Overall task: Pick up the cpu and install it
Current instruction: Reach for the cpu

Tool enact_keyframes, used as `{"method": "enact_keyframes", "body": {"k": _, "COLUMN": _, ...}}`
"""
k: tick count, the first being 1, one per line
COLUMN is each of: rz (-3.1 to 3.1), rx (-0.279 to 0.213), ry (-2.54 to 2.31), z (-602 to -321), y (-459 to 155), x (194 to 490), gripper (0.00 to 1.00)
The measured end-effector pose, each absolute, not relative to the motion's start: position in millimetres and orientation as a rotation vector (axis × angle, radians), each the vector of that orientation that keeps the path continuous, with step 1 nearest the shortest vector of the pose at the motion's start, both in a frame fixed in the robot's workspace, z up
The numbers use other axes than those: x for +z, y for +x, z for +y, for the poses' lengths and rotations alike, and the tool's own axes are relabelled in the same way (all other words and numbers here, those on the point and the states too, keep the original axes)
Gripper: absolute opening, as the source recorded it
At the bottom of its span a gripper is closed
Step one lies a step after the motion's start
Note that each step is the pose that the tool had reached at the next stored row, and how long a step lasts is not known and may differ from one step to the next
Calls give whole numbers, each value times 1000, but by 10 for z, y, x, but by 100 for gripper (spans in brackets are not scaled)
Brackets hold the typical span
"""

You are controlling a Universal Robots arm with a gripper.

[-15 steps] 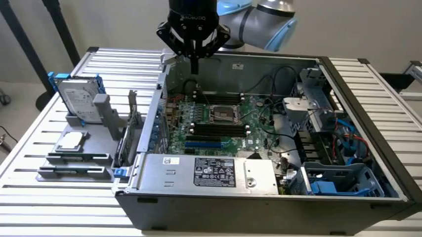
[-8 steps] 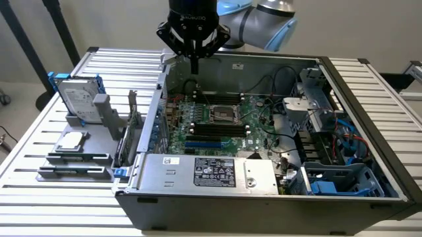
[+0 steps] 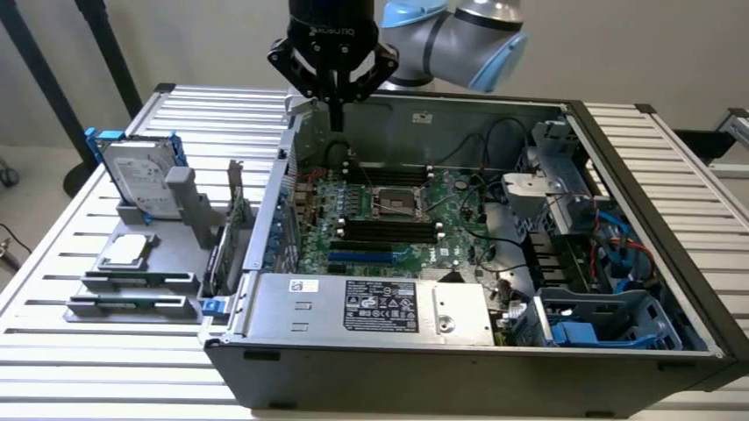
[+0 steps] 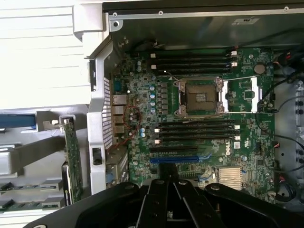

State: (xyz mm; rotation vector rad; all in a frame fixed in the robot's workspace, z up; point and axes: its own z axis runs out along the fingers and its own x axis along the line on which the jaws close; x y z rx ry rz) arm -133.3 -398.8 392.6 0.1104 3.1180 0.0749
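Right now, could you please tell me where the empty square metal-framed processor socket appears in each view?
Exterior view: the empty square metal-framed processor socket sits mid-motherboard.
Wrist view: the socket lies between two banks of black memory slots.
Shared landmark: the long blue expansion slot.

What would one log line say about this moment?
gripper: shut, empty, above case | cpu: on grey rack, outside case | socket: empty

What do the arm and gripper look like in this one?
The arm is silver-grey, built of rounded tubular joints with light blue end caps. The gripper is all black: a cylindrical body with small white lettering across it, then angular linkages on both sides that narrow down to slim fingers.
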Motion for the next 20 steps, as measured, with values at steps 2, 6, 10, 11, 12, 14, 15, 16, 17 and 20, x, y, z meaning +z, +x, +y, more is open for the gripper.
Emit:
{"method": "enact_keyframes", "body": {"k": 2, "rz": 3118, "rx": 75, "ry": 110, "z": -3988, "y": -1423, "x": 3925, "gripper": 11}}
{"method": "enact_keyframes", "body": {"k": 6, "rz": 3118, "rx": 75, "ry": 110, "z": -3988, "y": -1602, "x": 3920, "gripper": 11}}
{"method": "enact_keyframes", "body": {"k": 10, "rz": 3118, "rx": 75, "ry": 110, "z": -3987, "y": -1788, "x": 3914, "gripper": 11}}
{"method": "enact_keyframes", "body": {"k": 11, "rz": 3118, "rx": 75, "ry": 110, "z": -3987, "y": -1833, "x": 3914, "gripper": 11}}
{"method": "enact_keyframes", "body": {"k": 12, "rz": 3118, "rx": 76, "ry": 111, "z": -3987, "y": -1878, "x": 3914, "gripper": 11}}
{"method": "enact_keyframes", "body": {"k": 14, "rz": 3118, "rx": 79, "ry": 110, "z": -3987, "y": -1968, "x": 3914, "gripper": 11}}
{"method": "enact_keyframes", "body": {"k": 15, "rz": 3118, "rx": 80, "ry": 111, "z": -3987, "y": -2013, "x": 3914, "gripper": 11}}
{"method": "enact_keyframes", "body": {"k": 16, "rz": 3118, "rx": 82, "ry": 111, "z": -3987, "y": -2062, "x": 3914, "gripper": 11}}
{"method": "enact_keyframes", "body": {"k": 17, "rz": 3118, "rx": 83, "ry": 111, "z": -3987, "y": -2104, "x": 3914, "gripper": 11}}
{"method": "enact_keyframes", "body": {"k": 20, "rz": 3118, "rx": 87, "ry": 111, "z": -3987, "y": -2243, "x": 3914, "gripper": 11}}
